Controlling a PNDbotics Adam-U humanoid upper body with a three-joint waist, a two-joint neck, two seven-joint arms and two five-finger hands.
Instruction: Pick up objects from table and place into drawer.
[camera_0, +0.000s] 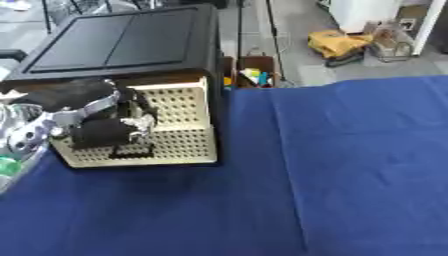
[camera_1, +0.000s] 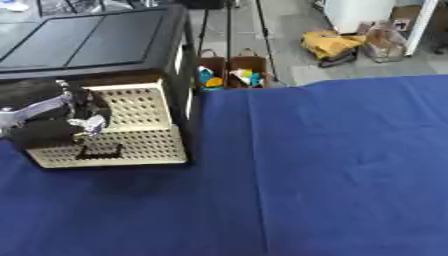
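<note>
A black cabinet (camera_0: 122, 40) with cream perforated drawer fronts (camera_0: 179, 127) stands at the table's far left. My left hand (camera_0: 109, 122) comes in from the left edge and lies against the upper drawer front. Its fingers (camera_0: 140, 122) curl downward where that drawer's handle sits, and the hand hides the handle itself. The lower drawer's dark handle (camera_0: 131, 151) shows just under the hand. Both drawer fronts look flush with the cabinet. I see no loose object on the blue cloth. My right hand shows in neither view.
A blue cloth (camera_0: 350, 175) covers the table. A small green thing (camera_0: 7, 166) shows at the left edge. Beyond the far edge, brown boxes (camera_1: 229, 70) of coloured items, a yellow bag (camera_1: 331, 44) and a white unit stand on the floor.
</note>
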